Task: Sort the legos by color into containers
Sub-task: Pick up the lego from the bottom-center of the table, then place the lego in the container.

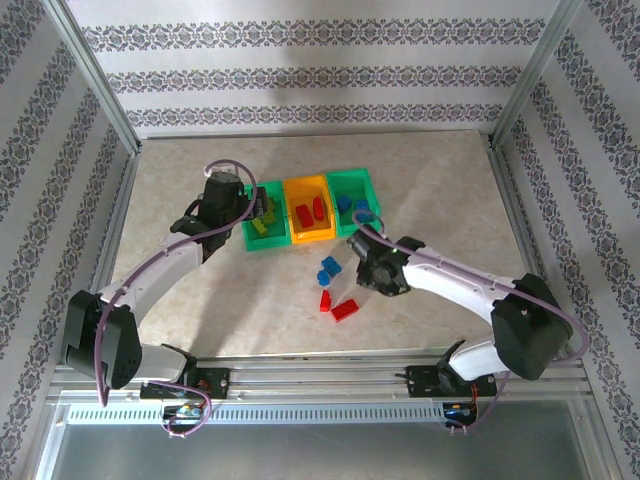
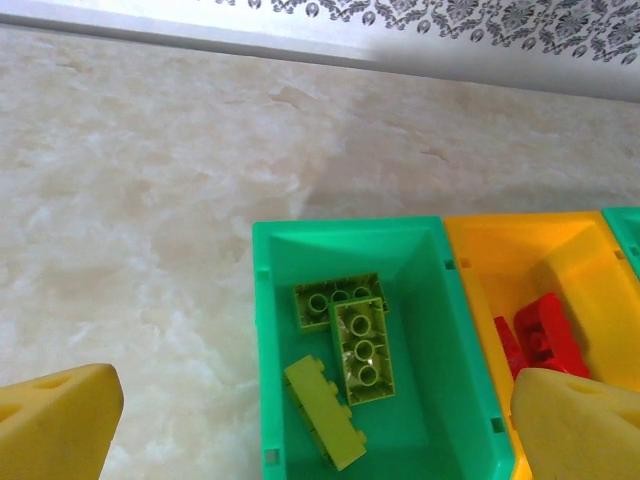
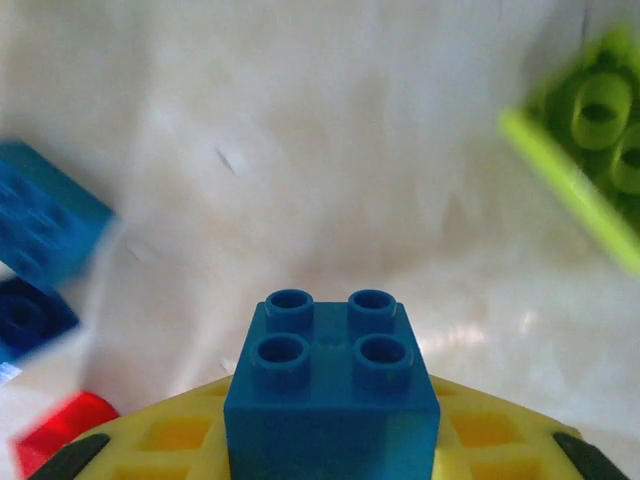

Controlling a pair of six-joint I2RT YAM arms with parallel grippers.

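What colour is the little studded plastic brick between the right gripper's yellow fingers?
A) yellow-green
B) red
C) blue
C: the right wrist view shows a blue four-stud plastic brick squeezed in the right gripper.

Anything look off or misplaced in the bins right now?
Nothing misplaced. The left green bin holds yellow-green bricks, the orange bin red bricks. Minor: one brick lies upside down across another; a third brick is tipped on its side.
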